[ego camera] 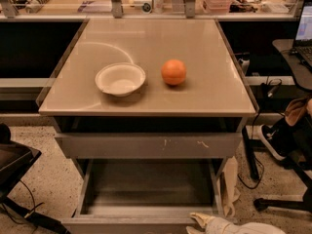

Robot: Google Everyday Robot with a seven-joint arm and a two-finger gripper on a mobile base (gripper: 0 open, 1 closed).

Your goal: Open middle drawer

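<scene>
The middle drawer [146, 186] stands pulled far out below the table top. Its shallow grey tray interior shows, and its front panel [122, 224] lies along the bottom edge of the camera view. My gripper [204, 220], pale and partly cut off by the bottom edge, sits at the right end of that drawer's front. The arm [248, 227] trails off to the lower right. Above it, the wider grey front with white scratch marks [146, 146] is pulled out only a little.
A white bowl [120, 79] and an orange [174, 72] rest on the beige table top [214, 91]. Chair legs and cables [273, 199] lie to the right, and a black base with cables [14, 169] lies to the left. Shelves with clutter run along the back.
</scene>
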